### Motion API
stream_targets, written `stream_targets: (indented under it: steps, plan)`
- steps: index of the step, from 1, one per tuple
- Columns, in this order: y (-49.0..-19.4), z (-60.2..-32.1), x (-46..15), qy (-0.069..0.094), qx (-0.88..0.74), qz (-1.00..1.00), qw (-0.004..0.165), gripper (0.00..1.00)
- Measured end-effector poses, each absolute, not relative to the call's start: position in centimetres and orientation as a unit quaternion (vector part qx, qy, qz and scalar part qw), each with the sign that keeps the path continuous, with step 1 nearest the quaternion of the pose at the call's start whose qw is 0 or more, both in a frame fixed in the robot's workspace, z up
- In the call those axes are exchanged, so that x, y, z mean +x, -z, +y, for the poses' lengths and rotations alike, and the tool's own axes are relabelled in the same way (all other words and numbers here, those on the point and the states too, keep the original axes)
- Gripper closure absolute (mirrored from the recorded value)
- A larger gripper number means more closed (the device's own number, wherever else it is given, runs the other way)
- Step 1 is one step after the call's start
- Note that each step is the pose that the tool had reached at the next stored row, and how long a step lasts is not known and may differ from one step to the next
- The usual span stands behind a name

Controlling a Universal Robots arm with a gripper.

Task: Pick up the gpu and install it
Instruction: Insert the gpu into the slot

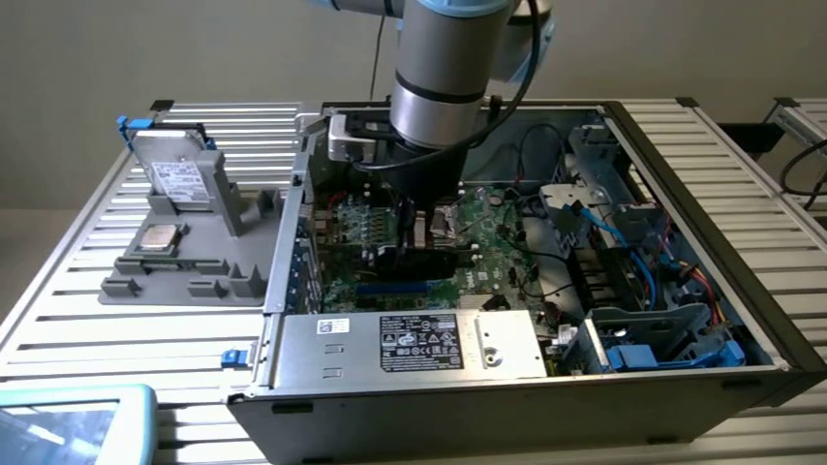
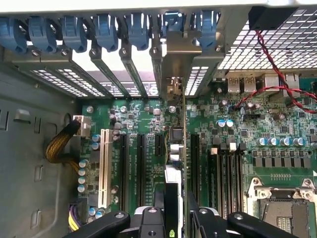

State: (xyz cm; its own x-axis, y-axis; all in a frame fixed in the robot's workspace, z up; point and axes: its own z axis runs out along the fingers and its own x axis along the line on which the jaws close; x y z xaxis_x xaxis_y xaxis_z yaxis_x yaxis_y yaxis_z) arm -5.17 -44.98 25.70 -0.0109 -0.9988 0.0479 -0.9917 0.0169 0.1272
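My gripper (image 1: 416,242) reaches down into the open computer case (image 1: 723,291) and is shut on the gpu (image 1: 417,262), a dark card held on edge just above the green motherboard (image 1: 498,242). In the wrist view the gpu (image 2: 174,151) is seen edge-on, running away from my gripper (image 2: 176,218), with a finger (image 2: 148,220) on each side of it. Its silver end bracket (image 2: 179,59) stands against the case's rear slot openings, under the blue clips (image 2: 99,29). The card lines up with a black expansion slot; I cannot tell whether it is seated.
A silver power supply (image 1: 427,344) sits at the case's front edge. Blue cables and drive bays (image 1: 646,291) fill the exterior view's right. A grey fixture (image 1: 181,242) holding a silver drive (image 1: 174,179) stands at the exterior view's left. The wrist view also shows a white slot (image 2: 104,168), yellow cables (image 2: 59,146) and the processor socket (image 2: 282,208).
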Motion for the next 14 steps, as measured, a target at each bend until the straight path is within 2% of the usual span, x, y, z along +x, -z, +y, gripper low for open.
stream_targets:
  steps: [14]
  plan:
    - [-25.09,-44.98,-5.31,0.029,0.701,-0.710,0.062,0.73]
